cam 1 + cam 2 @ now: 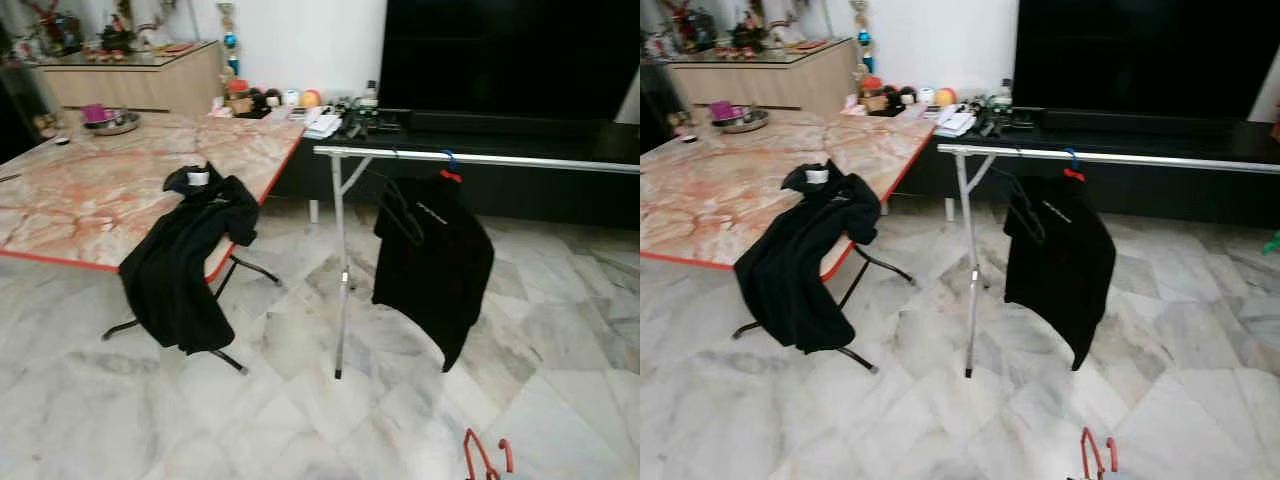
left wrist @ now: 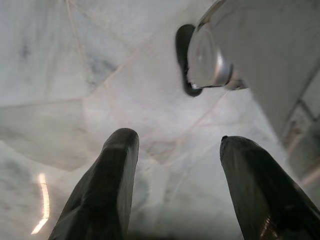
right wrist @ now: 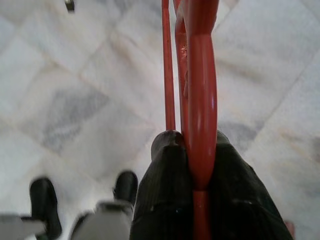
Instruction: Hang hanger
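**Hanger in hand, rail not yet reached**

Hanger (image 3: 200,90), red, sits clamped between the two black fingers of the right gripper (image 3: 195,150), which are closed tight on its bar; in the head views its red tip pokes up at the lower edge of the scene, low over the marble floor (image 1: 300,400). The left gripper (image 2: 172,145) hangs idle with its fingers spread apart and nothing between them, pointed down at the floor.

Ahead stands a metal clothes rail (image 1: 520,160) on a thin leg, with a black shirt (image 1: 435,260) already hanging from it on its own hanger. To the left, a second black garment (image 1: 190,260) is draped over the edge of a marble-topped table (image 1: 80,200).

I judge the step in hand to be the carry: the hanger is gripped but well apart from the rail. The next move calls for closing in on the rail, raising the right arm above the bar, and turning the hook so it drops over a bare stretch beside the hung shirt. Whether the hook faces the right way cannot be told.
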